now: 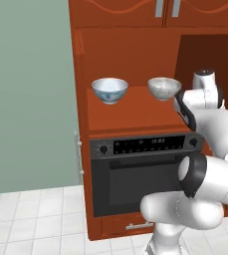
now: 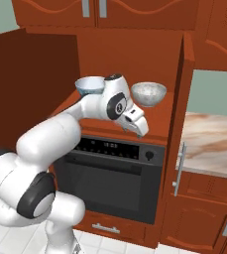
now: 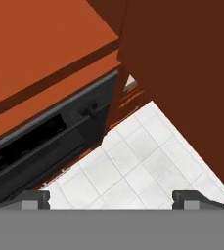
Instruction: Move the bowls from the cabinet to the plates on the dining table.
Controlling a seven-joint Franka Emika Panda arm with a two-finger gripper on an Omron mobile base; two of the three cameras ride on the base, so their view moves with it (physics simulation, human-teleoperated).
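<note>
Both bowls sit on the open shelf of the cabinet [image 1: 135, 60], above a black built-in oven [image 1: 145, 174]. In the left base view the white bowl with blue pattern [image 1: 109, 90] is left of centre and the speckled grey bowl [image 1: 164, 88] sits to its right, well apart from it. The right base view shows the same pair in the upper middle of the frame, but there the arm's wrist covers part of the blue-patterned bowl [image 2: 89, 85], while the speckled bowl [image 2: 148, 93] stands clear.

The right base view alone shows a strip of marble-patterned top [image 2: 211, 141] at the right edge, past the cabinet's open door.

The gripper [image 2: 137, 126] hangs in front of the shelf edge, pointing down, holding nothing. In the hand view its two finger tips [image 3: 35, 199] stand far apart at the bottom corners, with white floor tiles [image 3: 133, 166] between them and the oven's front slanting across the left.
</note>
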